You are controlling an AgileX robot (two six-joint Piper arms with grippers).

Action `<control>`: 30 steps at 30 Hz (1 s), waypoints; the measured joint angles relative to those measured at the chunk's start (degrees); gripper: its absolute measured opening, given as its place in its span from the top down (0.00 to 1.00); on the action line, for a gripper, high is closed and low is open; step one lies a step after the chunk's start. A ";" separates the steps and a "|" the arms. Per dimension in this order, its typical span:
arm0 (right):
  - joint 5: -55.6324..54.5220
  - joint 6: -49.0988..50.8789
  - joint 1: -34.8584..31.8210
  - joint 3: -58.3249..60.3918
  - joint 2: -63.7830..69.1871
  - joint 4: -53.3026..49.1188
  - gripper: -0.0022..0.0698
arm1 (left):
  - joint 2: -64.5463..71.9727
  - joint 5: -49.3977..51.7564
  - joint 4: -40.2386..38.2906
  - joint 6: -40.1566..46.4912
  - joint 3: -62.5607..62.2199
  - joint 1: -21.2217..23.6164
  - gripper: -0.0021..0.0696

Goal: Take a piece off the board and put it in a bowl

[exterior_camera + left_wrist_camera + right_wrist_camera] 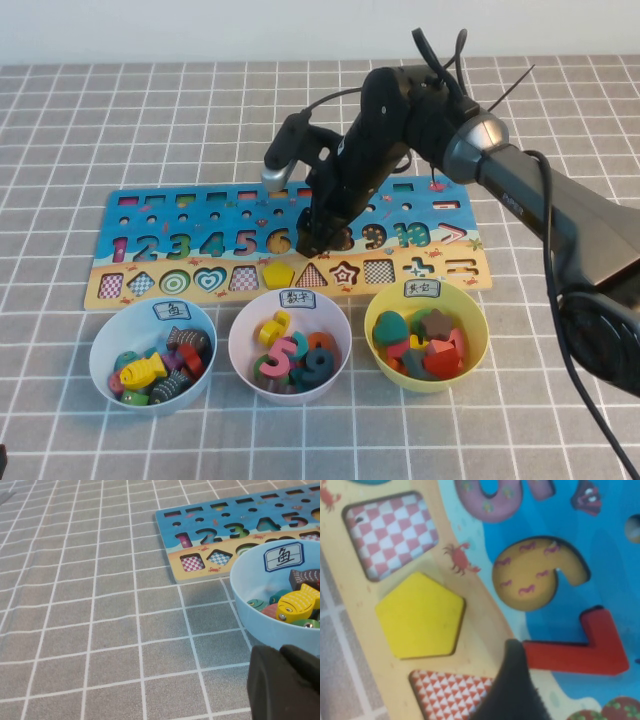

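Observation:
The red "7" lies flat in its slot on the blue part of the board, beside the orange "6". In the high view my right gripper is down on the board over that spot and hides the 7. It is open, and one black finger stands on the board right beside the 7's long stroke; the other finger is out of view. The pink bowl sits in front of the board, holding several number pieces. My left gripper is shut and empty, low by the light blue bowl.
A yellow pentagon sits in the sandy strip next to the right gripper. The light blue bowl with fish pieces is at the front left. The yellow bowl with shape pieces is at the front right. A grey checked cloth covers the table.

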 joint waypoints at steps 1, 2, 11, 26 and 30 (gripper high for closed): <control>-0.14 0.55 0.00 -0.09 0.00 0.00 0.29 | 0.00 0.00 0.00 0.00 0.00 0.00 0.97; -0.42 0.66 0.00 -0.09 0.00 0.00 0.29 | 0.00 0.00 0.00 0.00 0.00 0.00 0.97; -1.21 1.54 0.10 -0.09 0.00 -0.46 0.29 | 0.00 0.00 0.00 0.00 0.00 0.00 0.97; -2.08 1.54 0.55 -0.09 0.11 -1.12 0.29 | 0.00 0.00 0.00 0.00 0.00 0.00 0.97; -2.23 1.54 0.55 -0.15 0.43 -1.06 0.29 | 0.00 0.00 0.00 0.00 0.00 0.00 0.97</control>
